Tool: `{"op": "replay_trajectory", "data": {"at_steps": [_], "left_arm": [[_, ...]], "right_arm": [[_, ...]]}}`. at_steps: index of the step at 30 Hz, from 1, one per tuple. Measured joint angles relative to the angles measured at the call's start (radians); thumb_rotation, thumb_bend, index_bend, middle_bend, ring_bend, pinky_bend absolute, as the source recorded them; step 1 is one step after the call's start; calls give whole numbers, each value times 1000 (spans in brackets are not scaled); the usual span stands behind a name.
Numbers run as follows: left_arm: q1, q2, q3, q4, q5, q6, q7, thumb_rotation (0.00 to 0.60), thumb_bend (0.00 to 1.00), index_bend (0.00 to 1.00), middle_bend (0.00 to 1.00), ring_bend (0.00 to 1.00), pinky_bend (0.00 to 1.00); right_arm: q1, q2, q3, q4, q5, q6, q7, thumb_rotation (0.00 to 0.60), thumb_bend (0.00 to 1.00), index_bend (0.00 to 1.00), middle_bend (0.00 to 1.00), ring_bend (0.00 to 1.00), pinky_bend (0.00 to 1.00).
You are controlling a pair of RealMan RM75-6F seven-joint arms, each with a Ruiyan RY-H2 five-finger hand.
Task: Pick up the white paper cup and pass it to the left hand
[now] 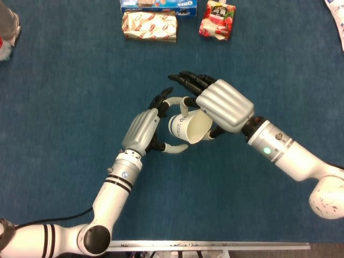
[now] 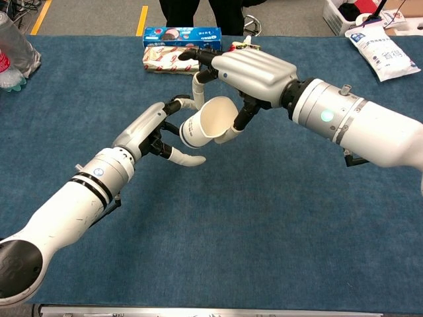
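The white paper cup (image 1: 188,128) (image 2: 205,125) hangs tilted above the blue table, mouth toward the camera. My right hand (image 1: 223,105) (image 2: 254,72) grips it near the rim, its fingers over the top and its thumb under the rim. My left hand (image 1: 141,130) (image 2: 142,129) is at the cup's base, one fingertip curled over the top of the base and the thumb stretched just below it. The left fingers stand apart around the base. Whether they press on it is unclear.
At the far edge lie a blue biscuit box (image 1: 158,5) (image 2: 182,33), a gold and red snack pack (image 1: 149,27) (image 2: 168,58) and a red pouch (image 1: 217,20). A plastic bottle (image 2: 13,49) lies far left, a white bag (image 2: 382,53) far right.
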Motion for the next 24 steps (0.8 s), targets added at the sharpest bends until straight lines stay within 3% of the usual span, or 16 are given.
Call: {"op": "replay_trajectory", "data": {"at_steps": [14,24], "left_arm": [[5,-27,0,20,7,31,-5,600,99,370,6,74,310],[9,-22,2,17,14,24,-21,600,98,388,20,76,311]], "right_arm": [[-2,7,-3,-6,2,2,2,600,0,542,63,0,202],[0,2,-6,2,7,-2,1,600,0,542,63,0,202]]}}
